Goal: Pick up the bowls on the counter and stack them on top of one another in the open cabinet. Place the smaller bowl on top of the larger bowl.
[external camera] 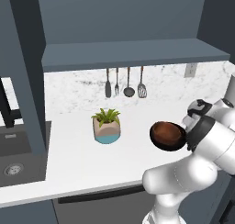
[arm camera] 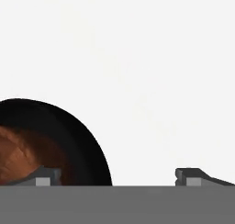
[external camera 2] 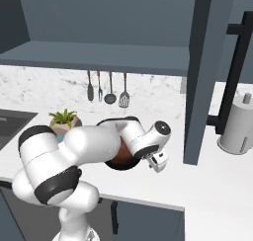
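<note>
Fingers (arm camera: 119, 178) are seen nearest the hand camera, spread wide with nothing between them; one tip sits over the bowls at 7 o'clock in that view, the other over bare white surface at 5 o'clock. No grip has been made.

Open cabinet (external camera: 137, 51) is seen across the top of the left base view, at 12 o'clock from the bowls. Its shelf is seen from above and is empty; no bowl is seen there.

White surface (external camera: 73, 159) carries everything else. Nothing has been lifted from it, as far as can be judged.

Larger bowl (arm camera: 87, 140), glossy black, shows as a dark rim in the hand view and as a thin dark edge behind the forearm in the right base view.

Smaller bowl (external camera: 167, 136), reddish-brown, appears to sit inside the black one. A plant pot (external camera: 107, 129) stands at 9 o'clock from it, apart.

Judgement: task is at an early stage. Both bowls are left to be moved to the shelf and stacked, small on large.
</note>
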